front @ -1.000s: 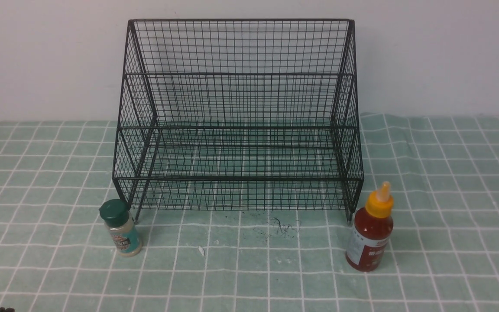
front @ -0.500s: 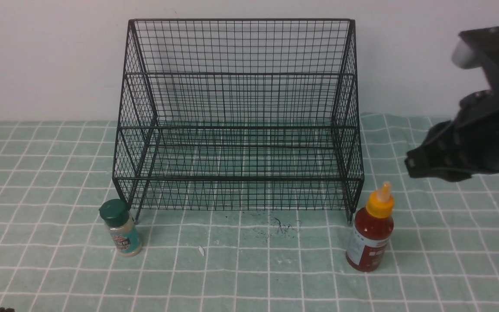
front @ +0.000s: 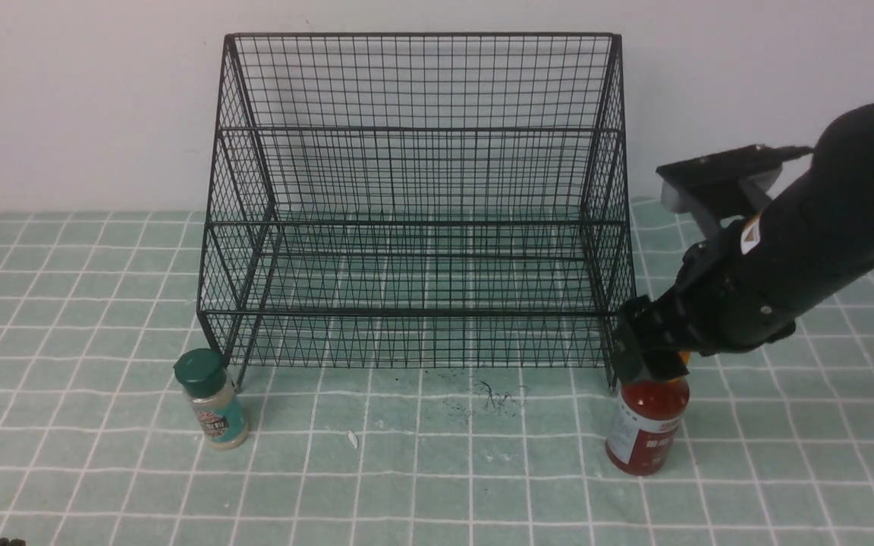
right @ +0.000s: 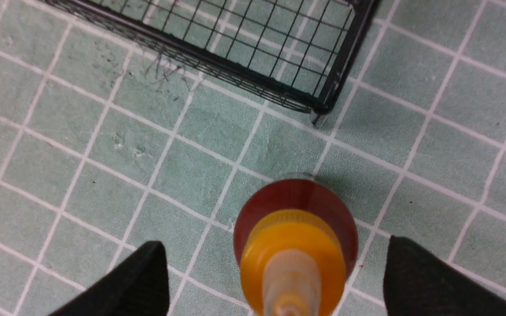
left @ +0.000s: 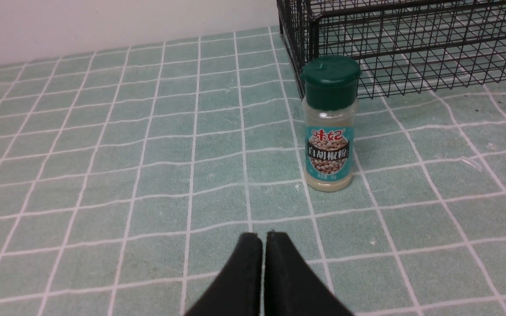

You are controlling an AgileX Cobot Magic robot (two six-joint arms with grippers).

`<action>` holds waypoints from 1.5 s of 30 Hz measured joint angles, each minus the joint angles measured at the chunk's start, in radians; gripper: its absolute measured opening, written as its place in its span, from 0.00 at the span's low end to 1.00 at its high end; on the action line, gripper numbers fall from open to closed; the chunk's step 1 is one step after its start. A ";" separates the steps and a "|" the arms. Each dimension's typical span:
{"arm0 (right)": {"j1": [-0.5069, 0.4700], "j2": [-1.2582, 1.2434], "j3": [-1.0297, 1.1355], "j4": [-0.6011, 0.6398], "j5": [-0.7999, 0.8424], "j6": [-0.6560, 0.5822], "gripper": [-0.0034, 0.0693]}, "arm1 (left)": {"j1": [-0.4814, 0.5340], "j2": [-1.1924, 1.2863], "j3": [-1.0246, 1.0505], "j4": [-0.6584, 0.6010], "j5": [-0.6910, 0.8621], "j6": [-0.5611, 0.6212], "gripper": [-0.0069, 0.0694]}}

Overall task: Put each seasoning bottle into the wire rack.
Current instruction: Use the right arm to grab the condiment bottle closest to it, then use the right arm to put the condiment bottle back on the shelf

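The red sauce bottle (front: 646,428) stands upright on the cloth by the front right leg of the wire rack (front: 414,220). My right gripper (front: 646,353) hangs directly over its yellow cap, open. In the right wrist view the right gripper (right: 274,243) has one finger on each side of the red sauce bottle (right: 297,197), and neither touches it. The green-capped shaker jar (front: 213,402) stands at the rack's front left corner. In the left wrist view my left gripper (left: 262,235) is shut on nothing, a short way in front of the shaker jar (left: 328,131). The wire rack (left: 411,44) holds nothing.
A green checked cloth (front: 437,485) covers the table, and a white wall (front: 73,106) rises just behind the rack. Dark scuff marks (front: 494,394) lie on the cloth in front of the rack. The wire rack's corner leg (right: 316,118) stands close to the red bottle.
My right arm came in from the right and dropped down over the red sauce bottle, its jaws spreading from shut to wide open. The bottles and the left gripper have not moved.
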 joint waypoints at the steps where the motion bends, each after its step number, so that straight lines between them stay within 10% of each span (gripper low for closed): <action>1: 0.000 0.027 0.000 -0.005 -0.010 0.000 0.76 | 0.000 0.000 0.000 0.000 0.000 0.000 0.08; 5: 0.001 0.042 0.000 -0.007 -0.001 -0.004 0.43 | 0.000 0.000 0.000 0.000 0.000 0.000 0.08; 14: 0.066 -0.124 -0.164 0.089 0.255 -0.025 0.46 | 0.000 0.000 0.000 0.000 0.000 0.000 0.08; 27: 0.118 0.117 -0.635 0.002 0.275 -0.022 0.46 | 0.000 0.000 0.000 0.000 0.000 0.000 0.08; 45: 0.118 0.403 -0.675 -0.063 0.233 0.068 0.46 | 0.000 0.000 0.000 0.000 0.000 0.000 0.08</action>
